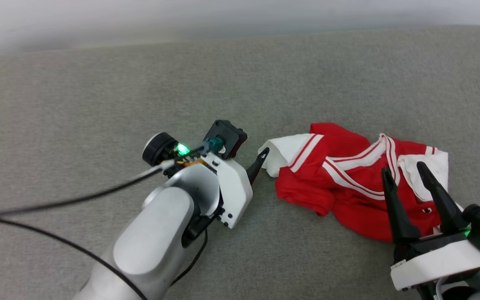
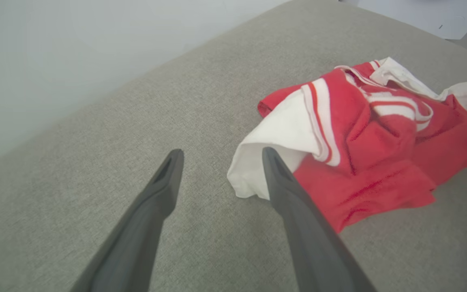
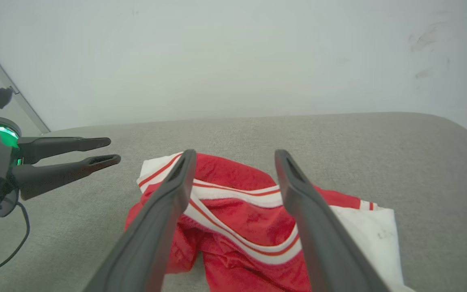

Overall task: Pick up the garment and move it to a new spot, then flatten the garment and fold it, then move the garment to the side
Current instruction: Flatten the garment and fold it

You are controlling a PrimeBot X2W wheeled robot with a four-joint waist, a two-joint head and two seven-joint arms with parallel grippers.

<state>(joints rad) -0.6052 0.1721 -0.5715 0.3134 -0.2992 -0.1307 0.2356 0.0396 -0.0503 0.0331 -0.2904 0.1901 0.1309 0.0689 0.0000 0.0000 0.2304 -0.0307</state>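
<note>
The garment (image 1: 348,179), a red jersey T-shirt with white sleeves and red-white striped trim, lies crumpled on the grey fabric surface (image 1: 140,91); its letters and number are hidden in the folds. My left gripper (image 1: 263,155) is open, pointing at the white sleeve from the left. In the left wrist view this gripper (image 2: 222,156) has one finger beside the sleeve edge of the garment (image 2: 363,138), nothing between the fingers. My right gripper (image 1: 404,173) hovers open over the garment's near right part. The right wrist view shows its gripper (image 3: 236,156) above the garment (image 3: 249,219), with the left gripper (image 3: 112,151) off to the left.
A black cable (image 1: 56,204) trails from my left arm across the surface toward the left. A pale wall (image 3: 233,61) rises behind the surface's far edge. Bare grey fabric stretches to the left and behind the garment.
</note>
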